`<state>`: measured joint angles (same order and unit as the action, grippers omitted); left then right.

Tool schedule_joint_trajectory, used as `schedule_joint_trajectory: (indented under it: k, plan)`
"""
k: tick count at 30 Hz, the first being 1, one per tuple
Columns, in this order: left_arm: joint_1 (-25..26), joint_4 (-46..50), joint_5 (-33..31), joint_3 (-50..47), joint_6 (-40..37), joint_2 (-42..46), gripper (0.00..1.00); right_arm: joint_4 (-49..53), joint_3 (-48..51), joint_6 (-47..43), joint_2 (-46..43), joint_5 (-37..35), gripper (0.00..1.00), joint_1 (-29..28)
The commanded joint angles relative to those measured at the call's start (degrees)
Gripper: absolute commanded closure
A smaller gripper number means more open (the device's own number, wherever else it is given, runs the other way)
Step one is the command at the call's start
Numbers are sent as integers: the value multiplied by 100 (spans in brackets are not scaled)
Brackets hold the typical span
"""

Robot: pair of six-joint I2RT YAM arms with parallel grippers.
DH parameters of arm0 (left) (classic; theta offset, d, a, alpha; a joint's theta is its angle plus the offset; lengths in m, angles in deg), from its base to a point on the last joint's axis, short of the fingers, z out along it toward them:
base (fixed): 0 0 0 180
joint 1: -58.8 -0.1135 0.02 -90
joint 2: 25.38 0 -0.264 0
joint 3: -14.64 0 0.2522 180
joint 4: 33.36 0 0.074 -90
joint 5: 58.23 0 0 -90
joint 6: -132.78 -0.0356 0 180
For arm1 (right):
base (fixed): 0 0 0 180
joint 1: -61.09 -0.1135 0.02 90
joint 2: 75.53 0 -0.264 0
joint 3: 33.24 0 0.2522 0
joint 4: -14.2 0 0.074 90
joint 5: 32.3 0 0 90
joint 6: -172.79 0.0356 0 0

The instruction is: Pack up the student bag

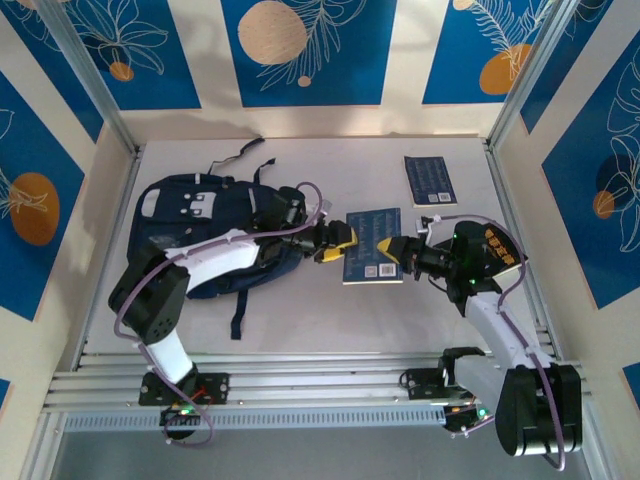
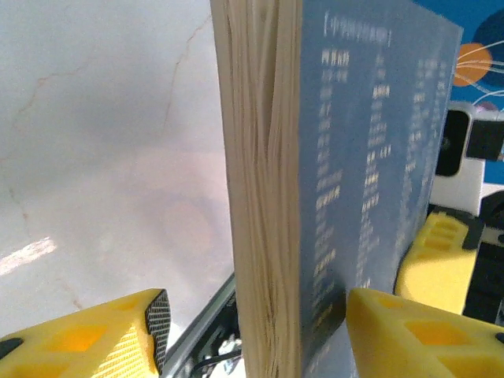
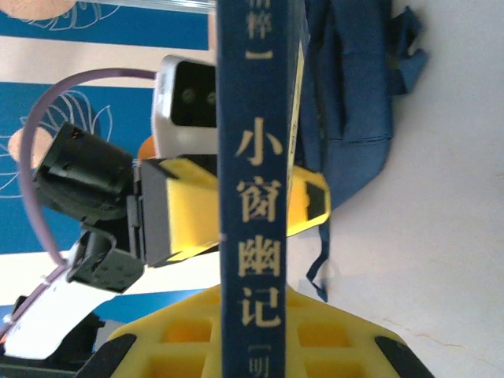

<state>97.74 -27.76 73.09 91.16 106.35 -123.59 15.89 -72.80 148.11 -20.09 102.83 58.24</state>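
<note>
Book (image 1: 372, 245) sits stiff, clamped in my right fingers (image 3: 181, 339); left fingers (image 2: 87, 335) gape. Floppy student bag (image 1: 200, 215): I'd pinch its zip edge.

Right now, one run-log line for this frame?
book: held beside student bag | left end effector: open around book | right end effector: shut on book | second book: flat on table, far right

Open tabletop (image 1: 330, 320) runs along your near side, in front of the student bag (image 1: 210, 215). Mid-table is crowded: the blue book (image 1: 372, 245) sits between your left hand (image 1: 338, 243) and right hand (image 1: 397, 251), blocking any straight crossing. Far right, a second book (image 1: 430, 181) lies flat. The far strip is passable, bar a dark strap (image 1: 238, 152).
</note>
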Motion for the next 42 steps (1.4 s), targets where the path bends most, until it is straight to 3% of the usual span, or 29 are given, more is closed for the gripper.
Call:
schedule_joint_trajectory:
  k: [1,7,17,19,21,26,30,33,36,39,42]
  plan:
    - [-57,-881,273,-71,533,-120,40,-426,84,280,-206,229,100,-99]
    - [-53,-1948,368,-140,1235,-215,50,-550,161,371,-253,156,100,-198]
    - [-62,-2936,351,-475,1725,-111,93,259,-31,10,-356,-275,100,-188]
    - [-67,-3182,324,-572,1851,-101,100,534,-144,-138,-367,-385,100,-189]
    - [-62,-3384,245,-661,1959,-78,100,918,-274,-292,-389,-557,99,-183]
    - [-121,-3509,-257,-850,2054,271,100,2393,-763,-852,-692,-1466,37,-183]
    - [-225,-3458,-788,-912,2102,658,100,2868,-798,-643,-1214,-2093,15,-180]
    - [-276,-3306,-1316,-995,2072,970,100,2716,-590,-23,-1668,-2305,8,-185]
    - [-315,-3077,-1936,-1178,2192,1251,100,1266,41,981,-2140,-2248,7,-331]
    - [-320,-3318,-2511,-1429,2587,1377,100,754,344,1441,-2487,-3001,6,-790]
    - [-311,-3394,-2621,-1400,2829,1358,100,654,409,1335,-2686,-3992,6,-1516]
